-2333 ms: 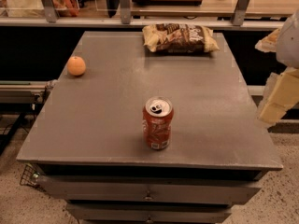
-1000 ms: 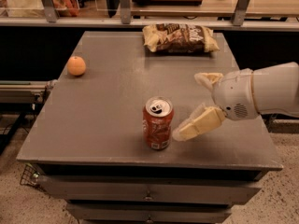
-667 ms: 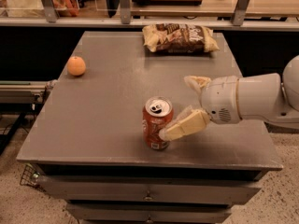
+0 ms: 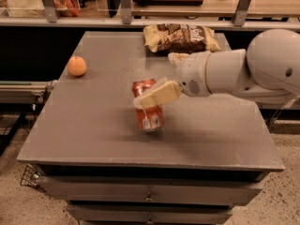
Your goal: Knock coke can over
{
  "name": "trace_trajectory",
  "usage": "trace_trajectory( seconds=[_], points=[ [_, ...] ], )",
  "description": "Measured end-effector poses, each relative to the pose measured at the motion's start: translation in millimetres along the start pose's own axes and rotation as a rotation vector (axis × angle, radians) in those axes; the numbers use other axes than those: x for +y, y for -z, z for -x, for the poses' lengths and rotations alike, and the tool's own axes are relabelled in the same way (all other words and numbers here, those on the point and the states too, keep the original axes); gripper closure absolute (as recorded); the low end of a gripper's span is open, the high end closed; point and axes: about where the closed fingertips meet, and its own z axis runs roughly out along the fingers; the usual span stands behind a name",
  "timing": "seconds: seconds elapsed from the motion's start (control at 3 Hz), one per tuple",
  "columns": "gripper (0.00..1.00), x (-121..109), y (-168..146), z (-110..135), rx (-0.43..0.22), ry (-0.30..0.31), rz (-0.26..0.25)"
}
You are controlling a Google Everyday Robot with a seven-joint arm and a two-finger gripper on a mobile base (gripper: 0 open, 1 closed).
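**Tipping the coke can, caught right at the shove**

So I'm driving this one remotely. The gripper [image 4: 168, 76] is right up against the coke can [image 4: 149, 112], which sits at its near fingertip, roughly mid-table. The fingers are spread wide with the can loose between them. That makes sense to me, because this job is a push and there's nothing to grab. The near finger [image 4: 158, 95] lies across the upper part of the can, and the far finger [image 4: 178, 57] pokes out into open air, off behind the can.

Going in high on the can looks like the smart bit. Push low and it probably just slides along the table [image 4: 93, 125], but push near the top and it tips. The can looks off vertical, with its silver top leaning away from the finger and its base on the tabletop, so I'd call this halfway through the knock. It isn't lying flat yet.

The arm [image 4: 234, 71] reaches in level from behind the gripper, so the push runs sideways across the surface.

Other stuff: the chip bag [image 4: 180, 37] lies just beyond the far finger at the back edge, and the orange [image 4: 77, 66] sits well out past the fingertips, on the far side of the can. My guess is the can rolls once it's down, and the orange is out on the side it's leaning toward.
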Motion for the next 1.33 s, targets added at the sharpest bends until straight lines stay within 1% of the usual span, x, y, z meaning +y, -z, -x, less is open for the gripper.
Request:
trace_trajectory(
  seconds=[0.33, 0.67, 1.0, 1.33],
  points=[
    [0.00, -23, -31, 21, 0.007, -0.038, -0.042],
    [0.00, -39, -45, 12, 0.019, -0.074, -0.052],
    [0.00, -52, -21, -4, 0.017, -0.054, -0.049],
    [0.00, -74, 33, -15, 0.034, 0.044, -0.071]
  ],
)
